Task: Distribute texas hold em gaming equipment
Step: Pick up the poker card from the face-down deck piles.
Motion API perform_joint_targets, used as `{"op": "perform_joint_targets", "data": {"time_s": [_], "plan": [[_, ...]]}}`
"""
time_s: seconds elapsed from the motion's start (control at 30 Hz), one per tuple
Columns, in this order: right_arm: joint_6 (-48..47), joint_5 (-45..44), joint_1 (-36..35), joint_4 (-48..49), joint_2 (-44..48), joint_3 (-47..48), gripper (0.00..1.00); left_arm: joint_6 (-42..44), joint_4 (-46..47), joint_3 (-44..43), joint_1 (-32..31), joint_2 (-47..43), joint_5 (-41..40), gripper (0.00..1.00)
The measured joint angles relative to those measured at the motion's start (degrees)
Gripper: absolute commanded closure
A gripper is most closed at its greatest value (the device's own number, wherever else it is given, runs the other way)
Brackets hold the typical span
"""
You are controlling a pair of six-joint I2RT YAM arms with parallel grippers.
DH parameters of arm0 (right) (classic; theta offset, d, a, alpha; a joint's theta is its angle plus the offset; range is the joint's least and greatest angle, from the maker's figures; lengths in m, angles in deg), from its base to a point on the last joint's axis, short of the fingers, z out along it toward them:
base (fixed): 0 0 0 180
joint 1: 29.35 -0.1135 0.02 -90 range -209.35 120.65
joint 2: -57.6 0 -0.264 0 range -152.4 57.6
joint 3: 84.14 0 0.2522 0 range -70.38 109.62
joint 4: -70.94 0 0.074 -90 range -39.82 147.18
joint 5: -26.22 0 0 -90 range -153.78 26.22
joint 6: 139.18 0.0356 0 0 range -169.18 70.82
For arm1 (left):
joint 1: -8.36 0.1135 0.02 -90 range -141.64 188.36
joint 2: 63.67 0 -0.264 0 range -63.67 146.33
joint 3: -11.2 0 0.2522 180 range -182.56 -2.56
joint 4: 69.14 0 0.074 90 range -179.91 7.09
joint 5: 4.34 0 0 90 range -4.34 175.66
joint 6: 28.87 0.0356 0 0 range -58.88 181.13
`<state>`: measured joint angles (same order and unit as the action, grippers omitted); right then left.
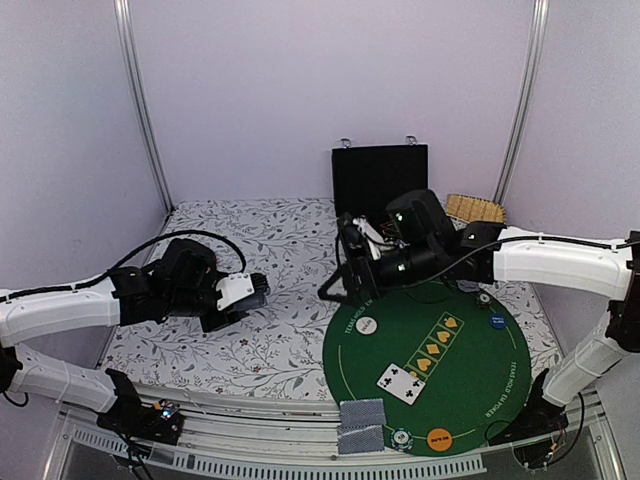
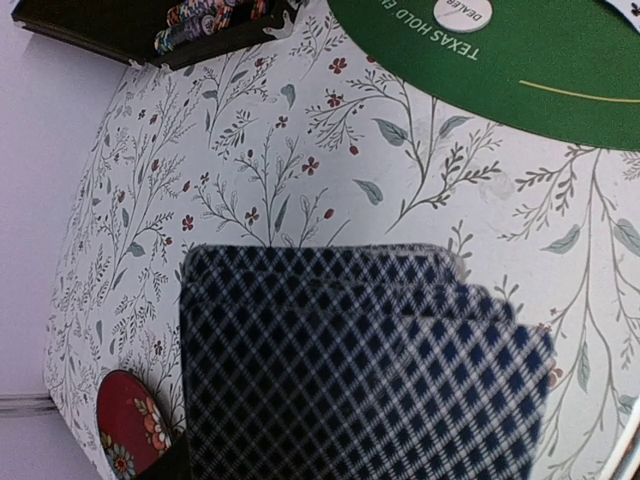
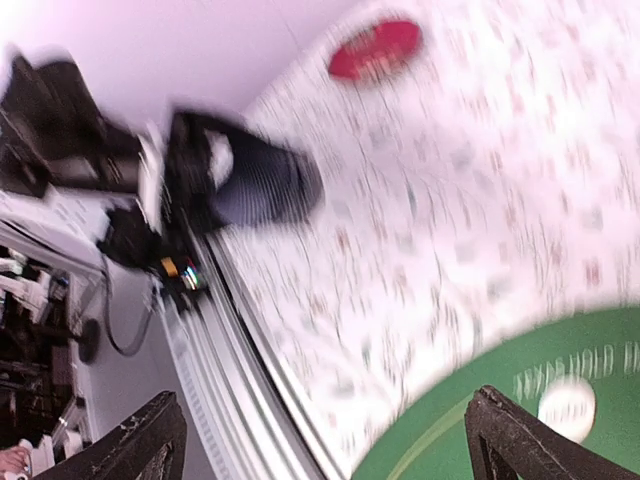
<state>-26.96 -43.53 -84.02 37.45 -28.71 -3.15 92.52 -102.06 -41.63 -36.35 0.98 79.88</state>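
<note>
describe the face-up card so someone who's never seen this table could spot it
Find the round green mat on the right of the floral table. On its near half lies a single face-up card. It alone shows a white face with black pips; the two cards on the mat's near-left edge show dark patterned backs.

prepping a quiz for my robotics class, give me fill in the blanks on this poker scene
The left claw grips a fan of patterned-back ___.
The right claw stands ___.
The face-up card lies on the ___ mat.
The dealer disc is ___.
Missing words: cards, open, green, white.
</note>
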Motion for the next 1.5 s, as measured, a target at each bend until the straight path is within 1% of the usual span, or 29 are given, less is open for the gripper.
{"op": "perform_joint_targets", "data": {"time_s": [0.07, 0.17, 0.27, 0.33, 0.43, 0.7, 0.93, 1.1, 1.27, 1.33, 1.4, 1.5], "plan": [[-0.1, 3.7, 3.3, 7.9, -2.4, 1.2, 0.01, 0.3, 0.0, 0.0, -0.2, 0.0, -0.1, 0.48], [3.1, 11.0, 8.0, 19.9, -10.9, 4.1, 0.01, 0.6, 0.2, 0.0, -0.5, 0.0, -0.2, 0.48], [5.8, 15.6, 10.0, 24.8, -21.3, 9.7, 0.01, 1.0, 0.5, 0.2, -0.7, -0.3, -0.2, 0.48], [7.0, 18.7, 9.7, 26.9, -27.2, 13.0, 0.02, 1.2, 0.6, 0.3, -0.8, -0.4, -0.2, 0.48], [8.4, 22.3, 8.2, 29.0, -31.2, 15.3, 0.02, 1.4, 1.1, 0.5, -0.8, -0.4, -0.4, 0.48], [12.1, 28.3, 4.4, 35.1, -36.2, 19.5, 0.02, 1.4, 1.7, 0.5, -0.9, -0.4, -0.7, 0.48], [14.8, 31.0, 3.3, 36.5, -42.6, 23.5, 0.03, 1.4, 2.2, 0.5, -0.9, 0.0, -0.7, 0.49], [16.0, 31.5, 3.0, 36.9, -44.5, 25.6, 0.05, 1.4, 2.3, 0.5, -0.9, 0.3, -0.7, 0.49], [17.7, 32.0, 2.6, 37.4, -46.7, 27.7, 0.06, 1.4, 2.6, 0.5, -0.9, 0.7, -0.9, 0.49], [17.9, 32.3, 2.4, 37.5, -47.6, 28.3, 0.09, 1.4, 2.6, 0.5, -0.9, 1.0, -1.0, 0.51], [18.2, 32.5, 2.1, 37.1, -48.5, 28.5, 0.15, 1.4, 2.6, 0.5, -0.9, 1.2, -1.2, 0.51], [17.7, 32.6, 1.8, 35.6, -48.8, 28.5, 0.32, 1.6, 2.4, 0.6, -0.9, 1.5, -1.5, 0.51]]}}
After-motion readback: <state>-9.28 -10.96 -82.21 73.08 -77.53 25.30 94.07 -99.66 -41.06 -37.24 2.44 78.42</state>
